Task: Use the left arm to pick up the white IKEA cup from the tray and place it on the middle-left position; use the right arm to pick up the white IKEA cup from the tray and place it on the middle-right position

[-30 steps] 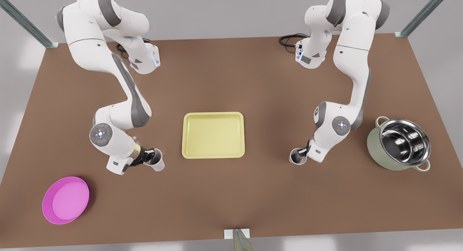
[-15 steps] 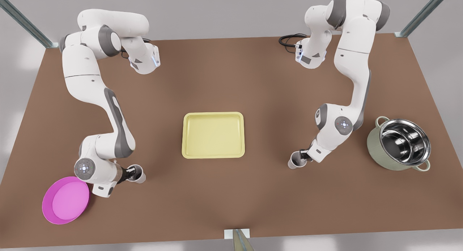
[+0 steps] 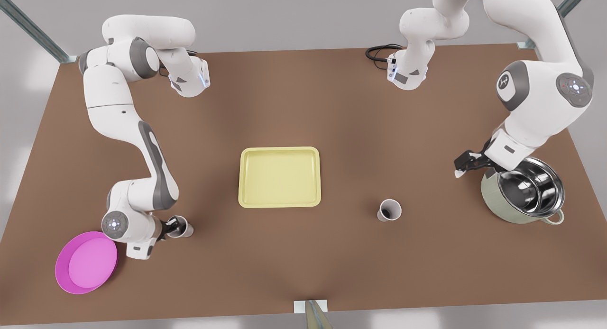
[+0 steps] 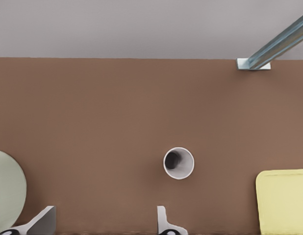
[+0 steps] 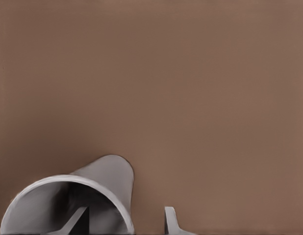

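The left arm, on the front view's right, has let go and swung up and away since half a second ago. The right arm, on the front view's left, has hardly shifted.

Nearest, by the front edge of the table (image 3: 332,106), lies the plate (image 3: 64,272). Just beside it the right arm is folded low, its wrist close to the plate's rim. The right gripper (image 3: 176,226) points toward the tray and has its fingers parted around the wall of a cup (image 3: 184,230). In the right wrist view one finger (image 5: 73,221) reaches inside that cup and the other (image 5: 171,218) stands outside its wall. Whether the cup's base touches the table, I cannot tell.

On the other side, the free cup (image 3: 390,209) stands upright and alone on bare tabletop, its mouth up, between the tray and the pot (image 3: 491,196).

The tray (image 3: 280,203) sits in the middle of the table with nothing in it.

Farther back, the left arm is raised with its elbow high and its wrist over the pot's rim. The left gripper (image 3: 459,169) hangs above the table, well apart from the free cup. Its fingers are spread wide and hold nothing.
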Tool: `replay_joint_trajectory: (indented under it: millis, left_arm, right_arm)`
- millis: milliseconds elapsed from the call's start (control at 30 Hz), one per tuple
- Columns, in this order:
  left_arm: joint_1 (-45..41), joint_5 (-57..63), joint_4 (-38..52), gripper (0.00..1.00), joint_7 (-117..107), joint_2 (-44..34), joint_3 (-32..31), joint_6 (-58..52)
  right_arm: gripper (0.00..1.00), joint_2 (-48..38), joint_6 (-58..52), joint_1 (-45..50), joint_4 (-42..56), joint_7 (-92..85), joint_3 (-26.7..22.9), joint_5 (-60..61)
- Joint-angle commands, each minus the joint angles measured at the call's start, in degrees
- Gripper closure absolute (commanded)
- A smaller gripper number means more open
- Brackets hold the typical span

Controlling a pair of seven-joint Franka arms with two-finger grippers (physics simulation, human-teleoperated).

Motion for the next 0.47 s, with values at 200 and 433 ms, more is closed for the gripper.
replay_joint_trajectory:
  millis: [200,433]
  left_arm:
    - [-0.5,2.4,0.6,0.0,3.2,0.7,-0.2,-6.9]
    - [-0.5,2.5,0.6,0.0,2.3,0.8,-0.3,-7.0]
  right_arm:
    - [0.17,-13.9,-24.7,0.0,4.7,5.5,2.6,0.5]
    - [0.0,-19.0,-26.3,-1.0,5.0,32.0,-0.4,1.5]
